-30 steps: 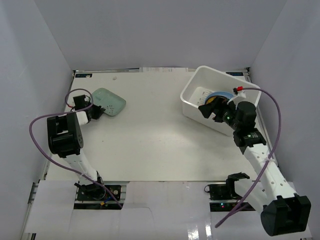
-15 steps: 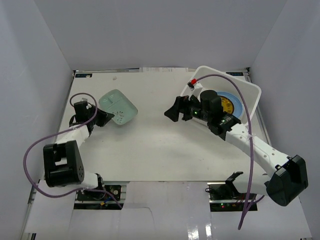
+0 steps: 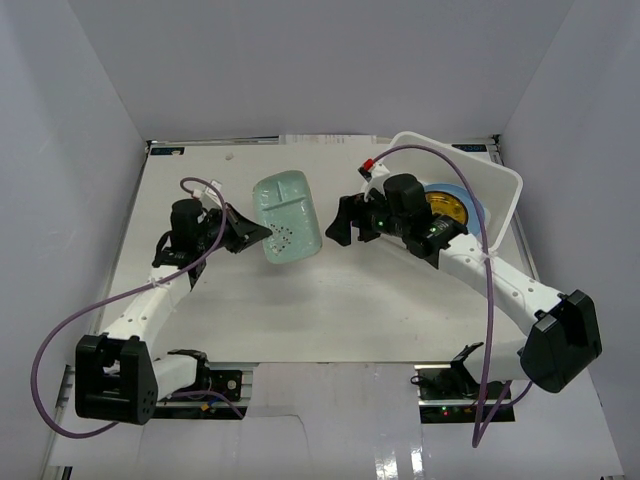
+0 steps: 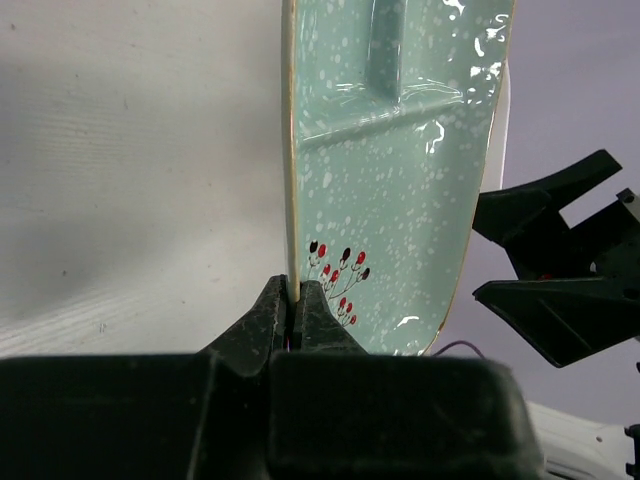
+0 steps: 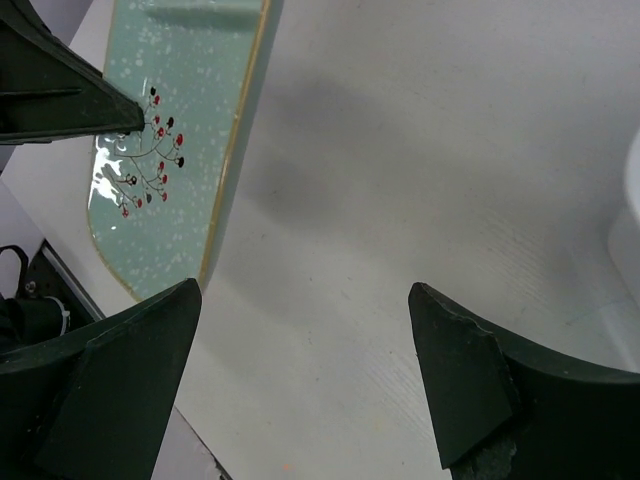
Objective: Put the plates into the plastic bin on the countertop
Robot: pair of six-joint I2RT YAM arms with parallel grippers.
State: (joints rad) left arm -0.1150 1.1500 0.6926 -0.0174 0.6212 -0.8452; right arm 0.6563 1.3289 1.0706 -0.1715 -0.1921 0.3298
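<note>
Plates counted: three show. One mint-green oblong plate is out in the open. A blue plate and a yellow patterned plate lie in the bin, partly hidden by the right arm, so I cannot tell whether more sit under them.
Bins: one white bin, at the far right of the countertop.
Arms: two.
Where the oblong plate is: over the middle of the countertop, between the two grippers and well apart from the bin.
Long axis: runs far to near in the top view, the near end leaning a little right.
Facing: the glazed face, with its small red and black flower sprig at the near end, shows to the top camera.
Left gripper: clenched on the plate's left long rim, near the sprig end.
Right gripper: jaws spread wide, grasping nothing, just beside the plate's right long rim and pointed at it.
In the way: the right gripper and its arm lie between the oblong plate and the bin.
Other things: purple cables loop off both arms.
</note>
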